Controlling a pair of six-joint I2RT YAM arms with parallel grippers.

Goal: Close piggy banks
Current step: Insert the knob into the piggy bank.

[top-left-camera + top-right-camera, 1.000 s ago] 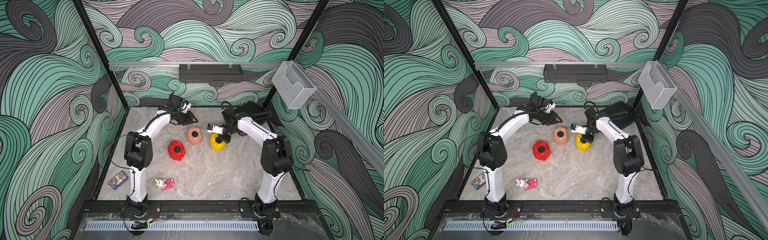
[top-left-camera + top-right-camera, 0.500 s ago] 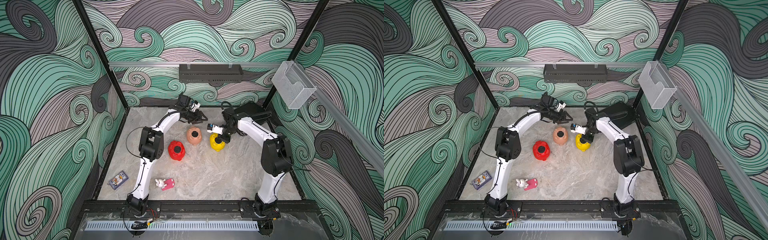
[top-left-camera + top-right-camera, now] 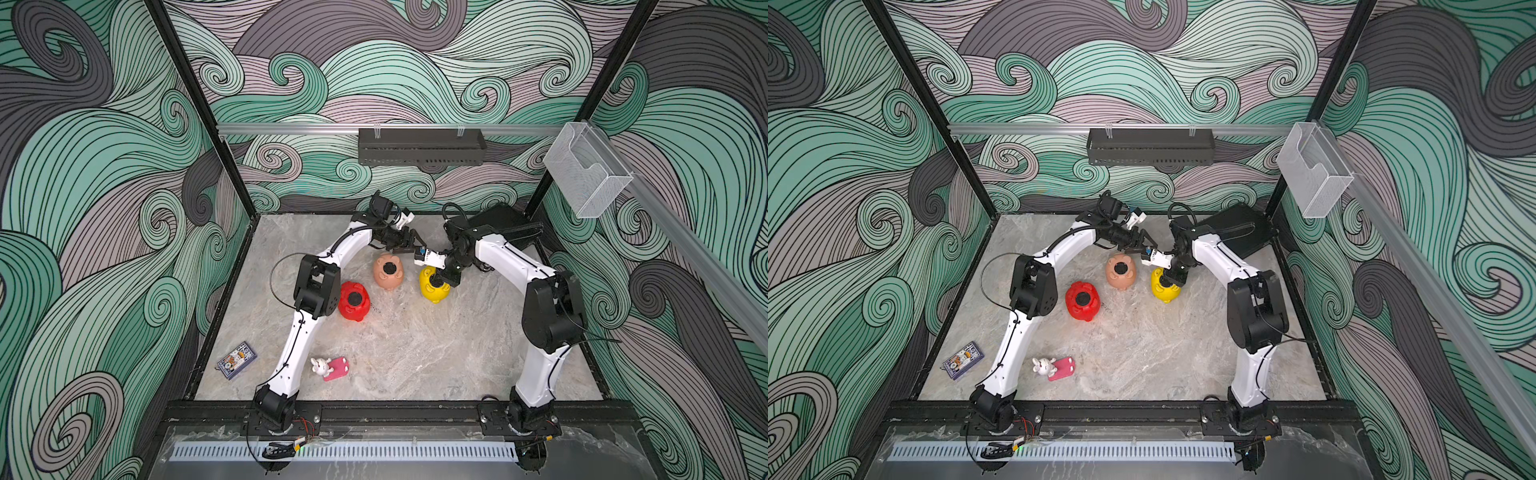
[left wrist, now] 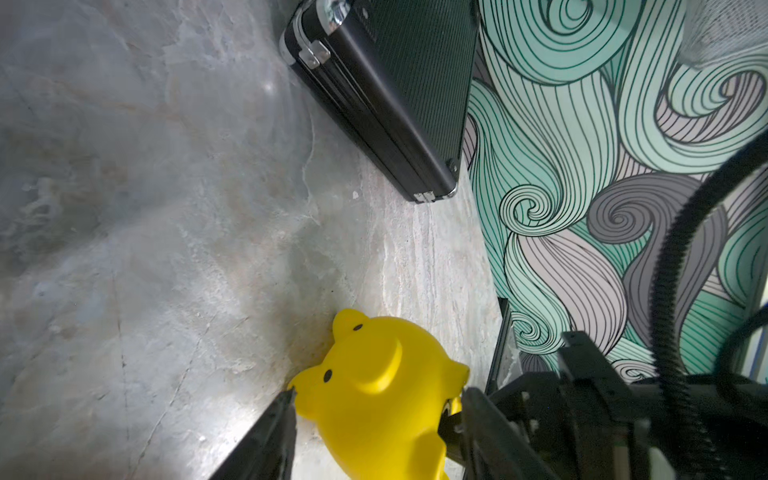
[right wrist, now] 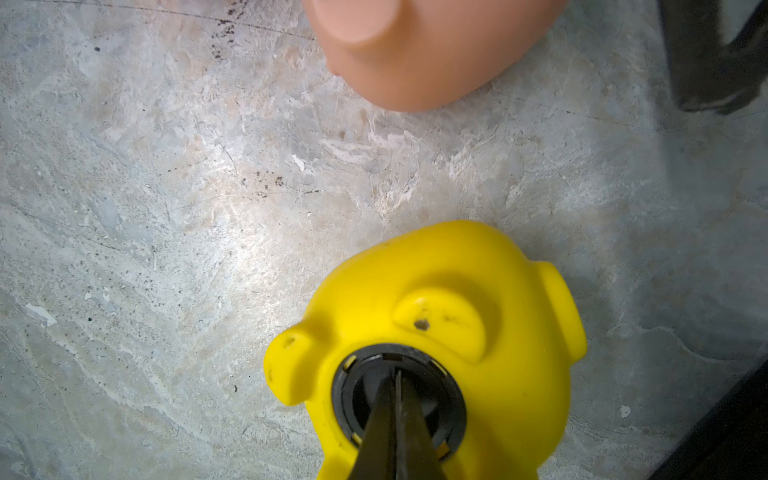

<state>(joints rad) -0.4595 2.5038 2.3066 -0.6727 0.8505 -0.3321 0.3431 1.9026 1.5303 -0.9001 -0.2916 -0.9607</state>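
Risk: with the right pincer [image 5: 395, 374] clenched, tips in the black plug [image 5: 436, 386] of the yellow piggy bank [image 5: 436, 270], which lies belly-up on the table [image 5: 166, 208] just beside the peach piggy bank [image 5: 424, 54], and the left pincer [image 4: 378, 395] still opening in the air short of it, the pig may spin or roll, leaving the plug unseated.

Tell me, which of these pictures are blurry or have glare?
Right wrist view: the peach-pink plastic pig is out of focus, and a bright glare patch sits on the grey marble tabletop. Left wrist view: more glare on that tabletop beside the yellow plastic pig. Both top views: sharp, evenly lit.
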